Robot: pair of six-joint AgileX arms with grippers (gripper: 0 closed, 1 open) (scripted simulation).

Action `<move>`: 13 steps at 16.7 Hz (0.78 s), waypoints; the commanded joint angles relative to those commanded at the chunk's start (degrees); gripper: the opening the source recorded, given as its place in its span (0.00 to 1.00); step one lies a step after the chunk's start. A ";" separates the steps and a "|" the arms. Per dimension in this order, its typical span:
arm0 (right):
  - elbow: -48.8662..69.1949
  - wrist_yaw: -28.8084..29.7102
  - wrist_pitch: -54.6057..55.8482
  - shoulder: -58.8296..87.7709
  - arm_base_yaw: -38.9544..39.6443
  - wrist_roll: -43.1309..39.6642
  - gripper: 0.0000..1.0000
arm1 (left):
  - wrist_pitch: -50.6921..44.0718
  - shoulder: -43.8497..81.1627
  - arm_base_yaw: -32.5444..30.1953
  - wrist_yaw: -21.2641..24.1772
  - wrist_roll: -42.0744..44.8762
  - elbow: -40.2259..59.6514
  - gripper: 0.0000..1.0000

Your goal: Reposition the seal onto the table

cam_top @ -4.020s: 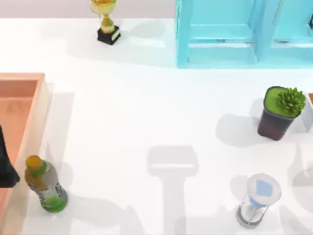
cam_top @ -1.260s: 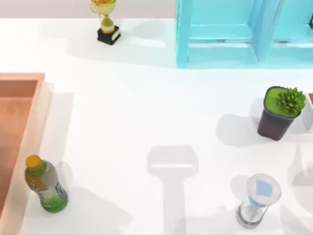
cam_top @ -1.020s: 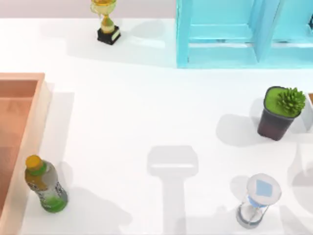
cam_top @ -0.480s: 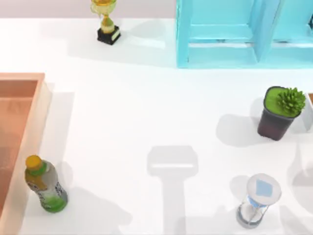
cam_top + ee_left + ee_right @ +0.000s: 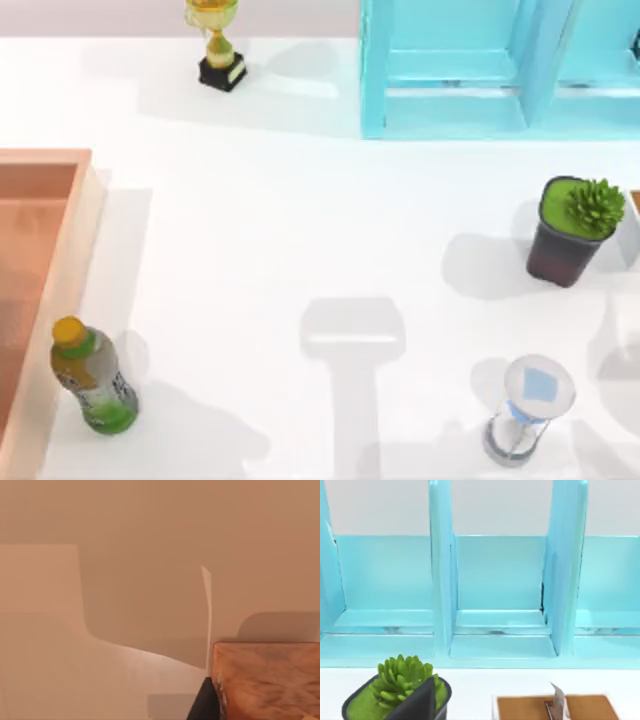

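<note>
The seal shows in the left wrist view as an orange-tan marbled block, close up over the tray's floor. One dark fingertip of my left gripper lies right against the block's side. The other finger is hidden, so the grip cannot be judged. The white table spreads across the top view. My right gripper is open with nothing between its fingers, facing the blue shelf unit.
An orange-brown wooden tray lies at the left edge, with a green bottle beside it. A gold trophy stands at the back. The blue shelf, a potted plant and an hourglass stand on the right.
The dark part of my left arm seen at the left edge over the tray 4 s ago has left the top view. The objects on the table have not moved.
</note>
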 joint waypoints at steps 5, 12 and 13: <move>0.00 0.00 0.00 0.00 0.00 0.00 1.00 | -0.01 -0.11 -0.08 0.03 0.04 0.02 0.00; 0.00 0.00 0.00 0.00 0.00 0.00 1.00 | -9.74 -9.57 -12.79 -1.03 -10.64 10.41 0.00; 0.00 0.00 0.00 0.00 0.00 0.00 1.00 | -12.01 -11.18 -16.29 -1.40 -12.87 12.47 0.00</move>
